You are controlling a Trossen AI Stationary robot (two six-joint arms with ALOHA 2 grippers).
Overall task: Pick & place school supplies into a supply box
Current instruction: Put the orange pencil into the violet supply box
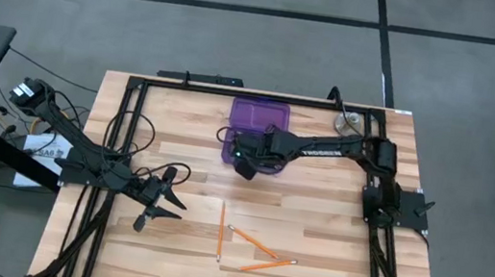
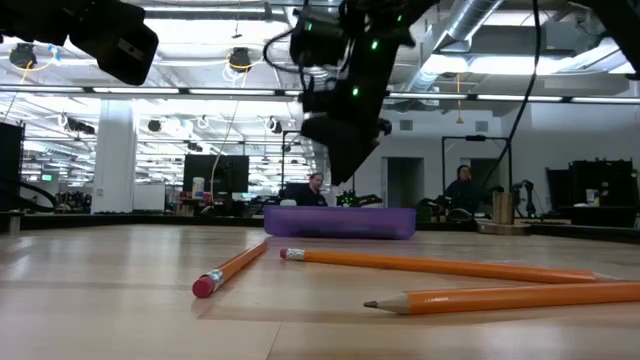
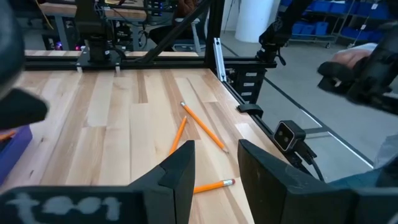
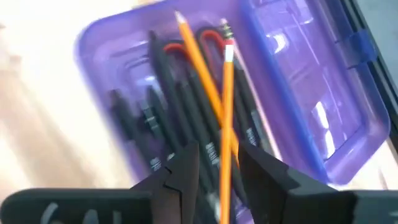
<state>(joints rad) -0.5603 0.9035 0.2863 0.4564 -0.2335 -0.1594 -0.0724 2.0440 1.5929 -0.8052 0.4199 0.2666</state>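
Box (image 1: 260, 116) under the right pincer (image 4: 217, 163), parted, pencil (image 4: 225, 118) dropping; lift clear first; left pincer (image 1: 148, 210) open, idle.

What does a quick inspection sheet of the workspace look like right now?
Surface: wooden table, bare planks in front.
Job's things: purple supply box open, holding black pens, orange pencils and red-handled scissors; three orange pencils loose on the table.
Clutter: silver disc at the back corner.
Grippers: right gripper over the box, open; left gripper open, waiting.
Cables: bundle by left arm.
Surroundings: people seated behind.
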